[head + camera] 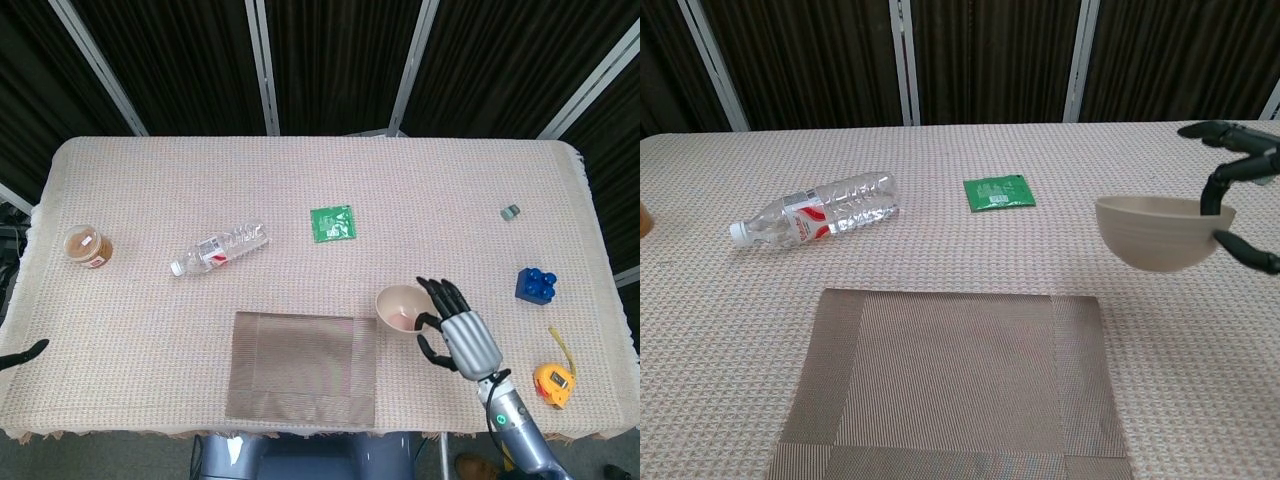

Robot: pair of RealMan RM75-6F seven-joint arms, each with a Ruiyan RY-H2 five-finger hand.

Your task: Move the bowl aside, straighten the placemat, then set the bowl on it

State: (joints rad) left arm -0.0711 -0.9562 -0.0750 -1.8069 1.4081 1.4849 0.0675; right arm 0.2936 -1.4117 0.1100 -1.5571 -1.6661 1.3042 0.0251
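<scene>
My right hand (462, 334) (1240, 190) holds a beige bowl (400, 308) (1160, 233) by its rim, lifted off the table just past the placemat's far right corner. The brown placemat (302, 367) (958, 386) lies flat near the front edge with nothing on it. At the far left edge of the head view a dark fingertip of my left hand (25, 353) shows, off the table; its pose is hidden.
A clear water bottle (219, 248) (818, 217) lies on its side beyond the mat, and a green packet (331, 223) (999, 191) is at mid-table. A jar (87, 246) stands far left. A blue block (536, 284), yellow tape measure (555, 382) and small grey piece (511, 211) are at the right.
</scene>
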